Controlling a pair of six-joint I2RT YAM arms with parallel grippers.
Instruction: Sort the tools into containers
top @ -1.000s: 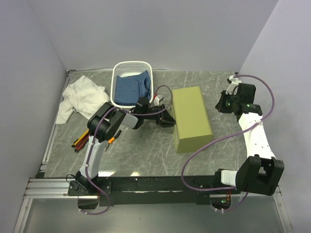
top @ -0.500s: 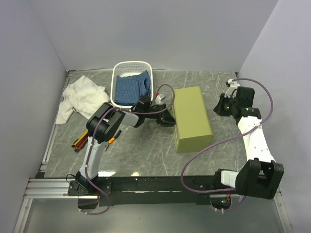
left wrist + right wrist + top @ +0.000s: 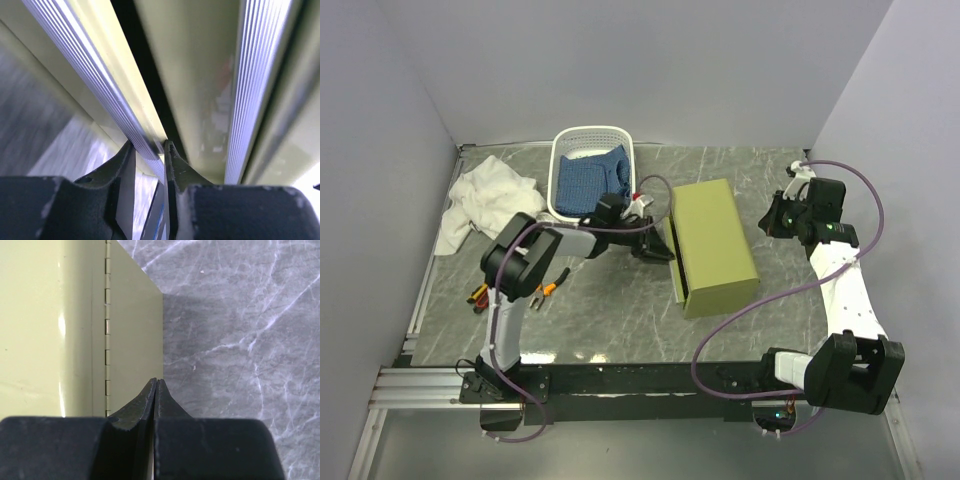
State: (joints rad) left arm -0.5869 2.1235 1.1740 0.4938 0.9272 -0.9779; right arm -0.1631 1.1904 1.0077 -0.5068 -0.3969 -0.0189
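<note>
An olive-green boxy metal drawer chest (image 3: 715, 240) sits mid-frame on the grey marbled worktop (image 3: 620, 320). Only the left wrist view shows its ribbed silver rail (image 3: 100, 85), pinched by the left pincer (image 3: 148, 150). Only the right wrist view shows a long hinge (image 3: 107, 315) on the smooth painted metal, with the right pincer (image 3: 156, 390) pressed together. Orange- and red-handled slim tools (image 3: 478, 293) lie at lower left. A white oval perforated plastic basket (image 3: 588, 133) stands at upper centre.

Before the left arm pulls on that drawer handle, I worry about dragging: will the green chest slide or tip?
Probably slides rather than tips: the chest sits low and wide on the smooth stone-look table. Its painted sheet metal looks stiff, likely fairly heavy. The ribbed handle held in the left gripper should resist slipping.
</note>
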